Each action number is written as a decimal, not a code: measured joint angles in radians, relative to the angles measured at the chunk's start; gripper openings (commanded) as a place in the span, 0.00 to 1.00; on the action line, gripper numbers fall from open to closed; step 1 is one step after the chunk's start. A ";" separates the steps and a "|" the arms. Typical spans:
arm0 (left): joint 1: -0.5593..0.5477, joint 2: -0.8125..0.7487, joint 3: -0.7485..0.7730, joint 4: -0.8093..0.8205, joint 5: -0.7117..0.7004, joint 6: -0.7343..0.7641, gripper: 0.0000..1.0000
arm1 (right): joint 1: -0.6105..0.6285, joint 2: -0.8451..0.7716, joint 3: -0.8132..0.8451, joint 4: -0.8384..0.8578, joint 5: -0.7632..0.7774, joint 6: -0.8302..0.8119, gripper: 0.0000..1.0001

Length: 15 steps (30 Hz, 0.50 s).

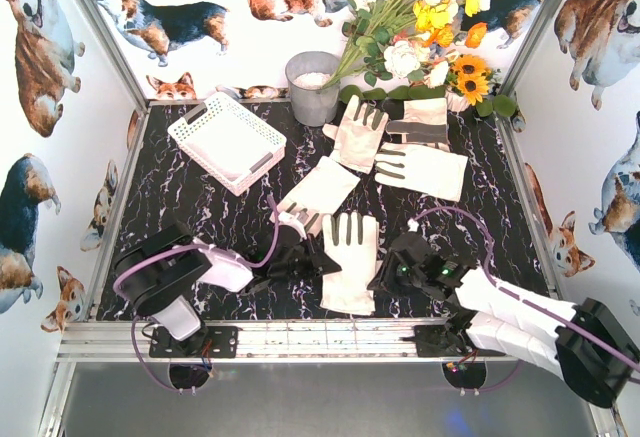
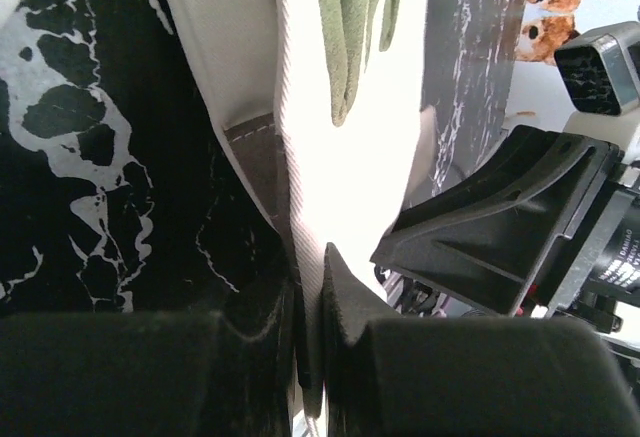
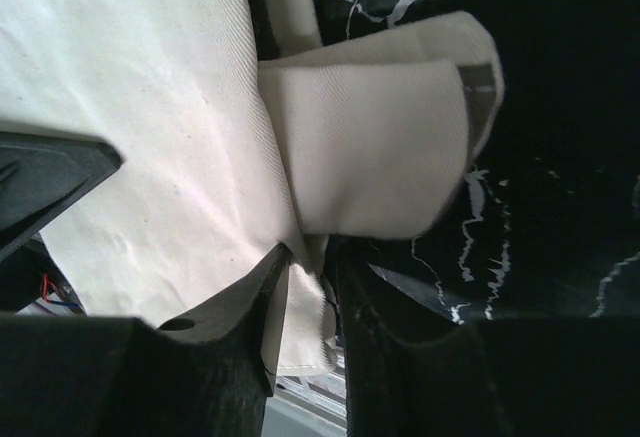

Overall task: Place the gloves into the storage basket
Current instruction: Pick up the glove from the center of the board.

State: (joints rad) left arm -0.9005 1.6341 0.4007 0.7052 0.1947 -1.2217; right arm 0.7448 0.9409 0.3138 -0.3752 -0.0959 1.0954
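Note:
Several cream-white gloves lie on the black marbled table. The nearest glove (image 1: pixel 350 247) lies front centre with its fingers pointing away, and only my left gripper holds it. My left gripper (image 1: pixel 316 257) is shut on its left edge; the left wrist view shows the cloth (image 2: pixel 345 177) pinched between the jaws (image 2: pixel 310 302). My right gripper (image 1: pixel 382 275) is opening at its right edge; the right wrist view shows cloth (image 3: pixel 150 147) loose between the jaws (image 3: pixel 312 292). The white lattice storage basket (image 1: pixel 205 117) stands at the back left with nothing in it.
Other gloves lie at the centre (image 1: pixel 320 192), back centre (image 1: pixel 360 132), back right (image 1: pixel 425 122) and right (image 1: pixel 425 170). A grey metal bucket (image 1: pixel 313 87) and a bunch of flowers (image 1: pixel 420 17) stand at the back. Corgi-print walls enclose the table; a metal rail (image 1: pixel 300 337) runs along the front.

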 measured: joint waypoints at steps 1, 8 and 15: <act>-0.002 -0.013 0.000 -0.010 -0.005 0.001 0.00 | -0.006 -0.015 0.000 -0.012 0.000 -0.007 0.34; -0.002 -0.128 -0.033 -0.082 -0.074 -0.007 0.00 | -0.097 -0.100 0.000 -0.073 -0.048 -0.073 0.52; -0.002 -0.183 -0.057 -0.120 -0.115 -0.043 0.00 | -0.138 -0.054 0.004 -0.014 -0.182 -0.089 0.63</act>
State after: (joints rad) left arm -0.9020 1.4509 0.3435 0.5854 0.0795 -1.2644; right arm 0.6064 0.8871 0.3180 -0.3889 -0.2775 1.0065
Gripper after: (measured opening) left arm 0.032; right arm 0.613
